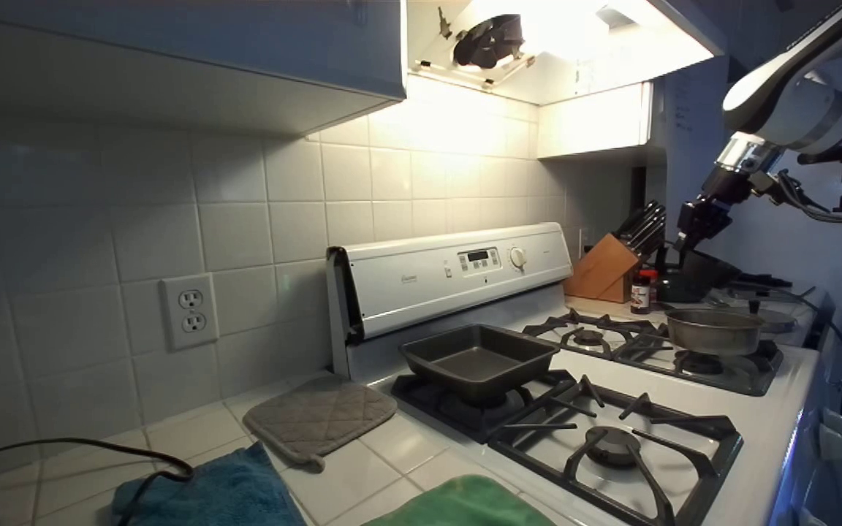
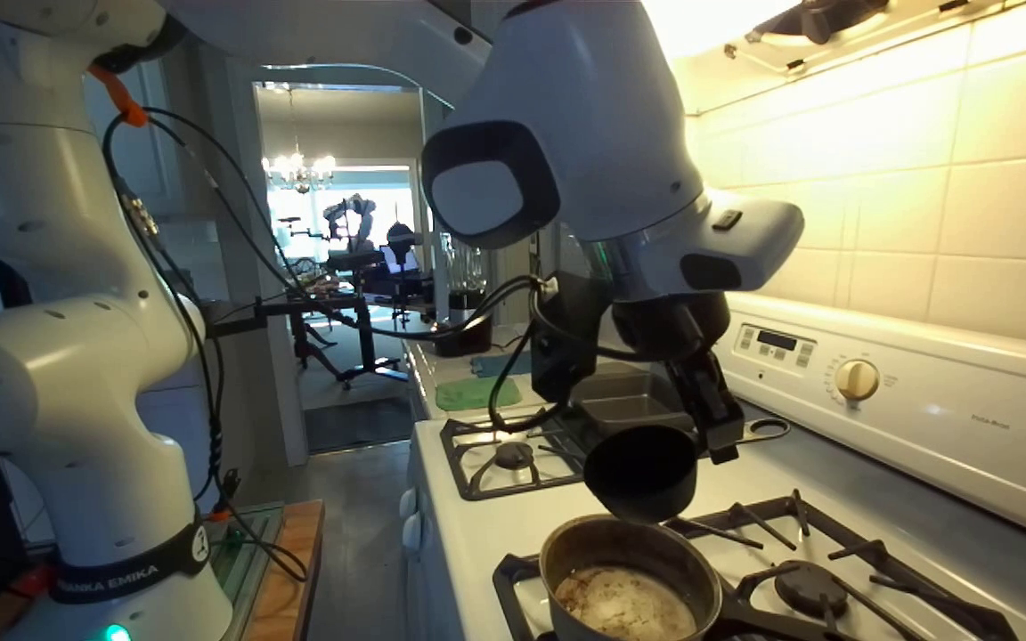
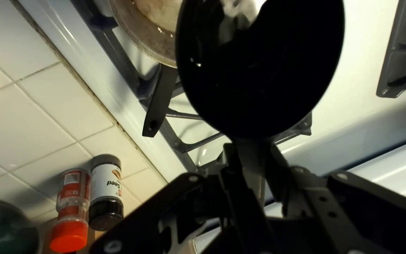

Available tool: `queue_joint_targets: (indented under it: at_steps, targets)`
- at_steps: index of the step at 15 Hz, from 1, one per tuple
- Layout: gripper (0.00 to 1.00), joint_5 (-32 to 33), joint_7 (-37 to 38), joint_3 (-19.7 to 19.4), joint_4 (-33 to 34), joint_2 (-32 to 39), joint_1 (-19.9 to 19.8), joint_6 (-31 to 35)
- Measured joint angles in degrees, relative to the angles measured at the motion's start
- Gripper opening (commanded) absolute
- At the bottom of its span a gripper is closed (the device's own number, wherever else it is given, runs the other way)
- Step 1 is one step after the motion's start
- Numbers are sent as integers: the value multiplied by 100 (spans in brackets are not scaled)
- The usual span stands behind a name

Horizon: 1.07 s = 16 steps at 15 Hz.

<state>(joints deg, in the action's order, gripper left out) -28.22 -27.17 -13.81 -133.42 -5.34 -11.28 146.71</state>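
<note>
A small black pot with a deep round bowl is held by its handle in my gripper. Both fingers press on the handle from either side, and the handle's end ring sticks out past them. In the wrist view the bowl is very dark, with a bright reflection near its top. Below stands a worn metal saucepan on a burner grate, its inside stained. The held pot hangs above and beside the saucepan's rim, seemingly apart from it. In an exterior view the gripper appears near the knife block.
A rectangular baking pan rests on a back burner. Two spice jars and a wooden knife block stand on the counter beside the stove. A grey pot holder, a blue towel and a green cloth lie opposite.
</note>
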Motion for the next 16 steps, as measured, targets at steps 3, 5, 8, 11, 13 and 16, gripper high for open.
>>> queue_joint_targets:
  at_steps: [3, 5, 8, 11, 13, 16]
  targets:
    - [6, 233, 560, -58, 348, 247, -7, -413]
    - [6, 274, 864, -66, 599, 446, -29, -607]
    - [6, 277, 1254, -66, 967, 789, -80, -791]
    - [6, 352, 1620, -66, 1316, 1169, -155, -850]
    - [6, 492, 1874, -70, 1539, 1391, -230, -939]
    - [6, 704, 2205, -116, 1887, 1683, -374, -1144]
